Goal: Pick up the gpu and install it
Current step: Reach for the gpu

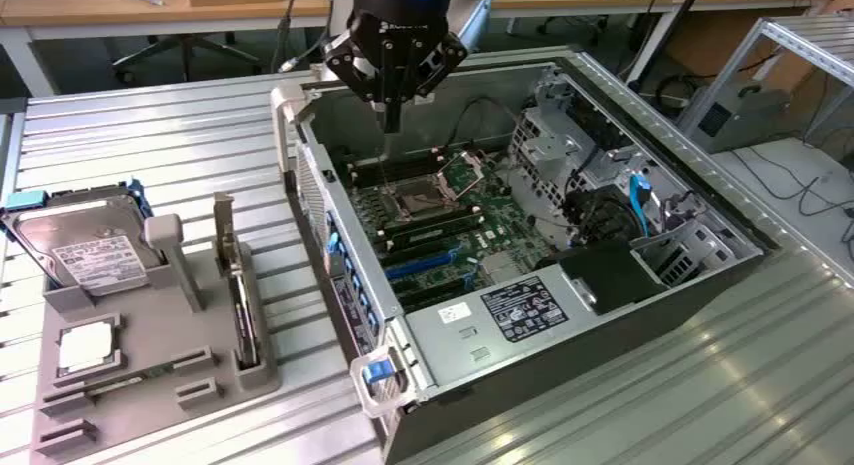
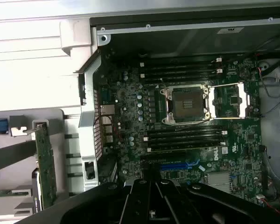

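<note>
One pair of jaws, mine, is pressed fully together with nothing gripped, hanging point-down over the open computer case (image 1: 574, 405). The case lies on its side on a ribbed metal table (image 1: 160, 135), and its missing side panel exposes everything inside. Directly beneath me, inside the case, is the motherboard (image 2: 130, 140), and I hover above it without touching it. Near the middle of the case sits an uncovered processor socket (image 2: 186, 103) with its metal retaining frame swung open beside it. Rows of dark memory slots run along both sides of the socket, and a blue expansion slot (image 2: 179, 164) lies a little further along the board. Outside the case, just beside its wall on the exterior view's left, a grey moulded holder (image 1: 147, 365) rests on the table. The gpu (image 1: 243, 305) stands on its long edge in a slot of that holder, on the side nearest the case, with its pale metal bracket rising at one end. It is well apart from my jaws. Further from the case, in the same holder, a silver hard drive (image 1: 94, 250) with a white label leans in its own cradle. A square processor chip (image 1: 84, 347) lies flat in a recess of the holder.
</note>
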`<state>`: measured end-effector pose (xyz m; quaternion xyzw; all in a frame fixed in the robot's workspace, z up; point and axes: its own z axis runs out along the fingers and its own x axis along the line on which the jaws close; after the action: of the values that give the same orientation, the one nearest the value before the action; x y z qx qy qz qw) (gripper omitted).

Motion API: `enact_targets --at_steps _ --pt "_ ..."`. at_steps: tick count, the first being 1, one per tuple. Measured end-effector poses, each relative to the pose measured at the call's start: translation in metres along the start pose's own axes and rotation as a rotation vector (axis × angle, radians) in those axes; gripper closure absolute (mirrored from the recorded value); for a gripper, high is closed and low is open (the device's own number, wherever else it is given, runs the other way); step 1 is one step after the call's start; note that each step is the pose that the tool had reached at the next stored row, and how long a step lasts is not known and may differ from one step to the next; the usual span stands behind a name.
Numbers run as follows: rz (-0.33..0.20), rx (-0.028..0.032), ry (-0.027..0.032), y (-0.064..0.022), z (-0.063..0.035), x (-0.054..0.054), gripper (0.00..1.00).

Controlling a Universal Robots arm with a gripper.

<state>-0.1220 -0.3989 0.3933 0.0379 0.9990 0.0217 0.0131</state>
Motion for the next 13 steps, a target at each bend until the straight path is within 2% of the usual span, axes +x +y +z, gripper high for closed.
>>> enact_targets --at_steps 13 --pt "0.000 0.0000 0.0000 0.0000 0.0000 0.0001 0.89"
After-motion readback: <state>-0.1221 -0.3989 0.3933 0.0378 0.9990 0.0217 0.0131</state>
